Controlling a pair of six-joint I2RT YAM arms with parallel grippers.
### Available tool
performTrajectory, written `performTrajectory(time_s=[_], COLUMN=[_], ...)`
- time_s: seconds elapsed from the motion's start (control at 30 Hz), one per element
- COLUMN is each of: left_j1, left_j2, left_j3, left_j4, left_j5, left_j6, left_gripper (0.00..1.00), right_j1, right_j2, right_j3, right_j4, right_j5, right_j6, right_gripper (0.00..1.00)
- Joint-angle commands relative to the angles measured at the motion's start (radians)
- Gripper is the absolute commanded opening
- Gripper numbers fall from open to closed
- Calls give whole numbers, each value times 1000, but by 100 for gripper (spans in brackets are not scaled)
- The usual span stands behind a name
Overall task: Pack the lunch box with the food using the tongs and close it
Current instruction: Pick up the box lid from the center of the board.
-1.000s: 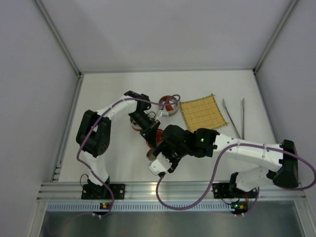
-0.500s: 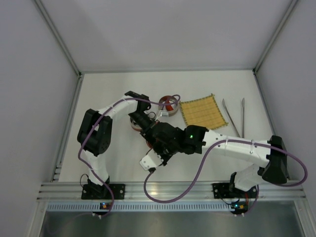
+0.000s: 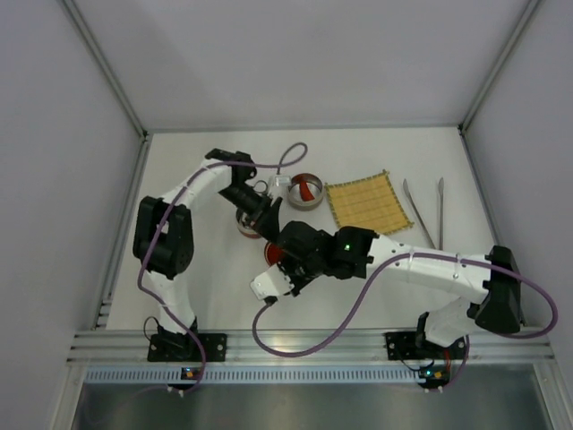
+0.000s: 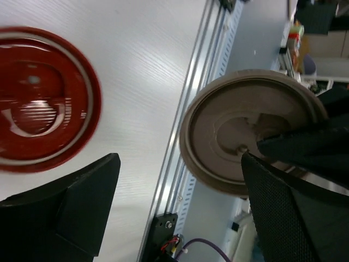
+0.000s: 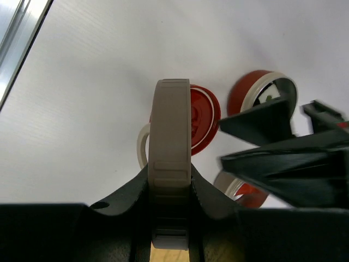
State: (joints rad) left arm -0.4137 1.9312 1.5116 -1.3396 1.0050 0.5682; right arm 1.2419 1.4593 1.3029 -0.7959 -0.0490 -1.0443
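My right gripper (image 5: pixel 172 172) is shut on a beige round lid (image 5: pixel 172 136), held on edge above the table; the lid (image 4: pixel 245 136) faces the left wrist view. My left gripper (image 4: pixel 180 159) stands open beside it, holding nothing, and is seen from above too (image 3: pixel 254 202). The round metal lunch box (image 3: pixel 304 191) with a beige rim sits left of the mat, with something red inside. I cannot make out the food. The tongs (image 3: pixel 421 213) lie untouched at the far right. My right gripper (image 3: pixel 283 256) is near the table's middle.
A yellow bamboo mat (image 3: pixel 369 202) lies between the lunch box and the tongs. A red round disc (image 5: pixel 200 117) lies flat under the lid. Another red round piece (image 3: pixel 245 224) sits by my left gripper. The front rail (image 4: pixel 191 136) runs close by.
My left gripper has opened and drawn back up and to the left, away from the lid. My right gripper has shut on the lid and shifted left with it.
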Motion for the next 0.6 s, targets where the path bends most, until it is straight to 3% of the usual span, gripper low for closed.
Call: performTrajectory(time_s=[0.0,0.1,0.13,0.2,0.23,0.27,0.33,0.37,0.4,0.43,0.5,0.57], left_j1=[216,361,471,612,650,674,701,699,699,699,684,647], left_j2=[-61,-75,-81,-121,-139,-188,-248,-333,-389,-440,-585,-659], left_j3=[181,281,324,331,290,257,181,82,14,-52,-219,-280], left_j4=[-167,-167,-167,-136,-94,28,184,356,472,593,891,989], left_j5=[99,179,211,315,342,349,293,215,178,140,27,-38], left_j6=[-11,-65,-70,-83,-165,-224,-354,-476,-551,-731,-883,-1001], left_gripper=[98,98,98,98,98,98,98,98,98,98,98,98], right_j1=[-39,-197,-255,-439,-503,-615,-714,-786,-809,-823,-829,-857], right_j2=[-63,-85,-97,-112,-129,-140,-165,-184,-188,-185,-172,-156], right_j3=[42,104,127,136,127,115,64,46,29,15,16,4], right_j4=[32,69,87,158,190,269,361,448,478,503,544,583], right_j5=[6,-60,-84,-169,-192,-221,-227,-212,-209,-207,-192,-205], right_j6=[151,358,419,613,685,833,1014,1131,1320,1389,1502,1614], right_gripper=[0,0,0,0,0,0,0,0,0,0,0,0])
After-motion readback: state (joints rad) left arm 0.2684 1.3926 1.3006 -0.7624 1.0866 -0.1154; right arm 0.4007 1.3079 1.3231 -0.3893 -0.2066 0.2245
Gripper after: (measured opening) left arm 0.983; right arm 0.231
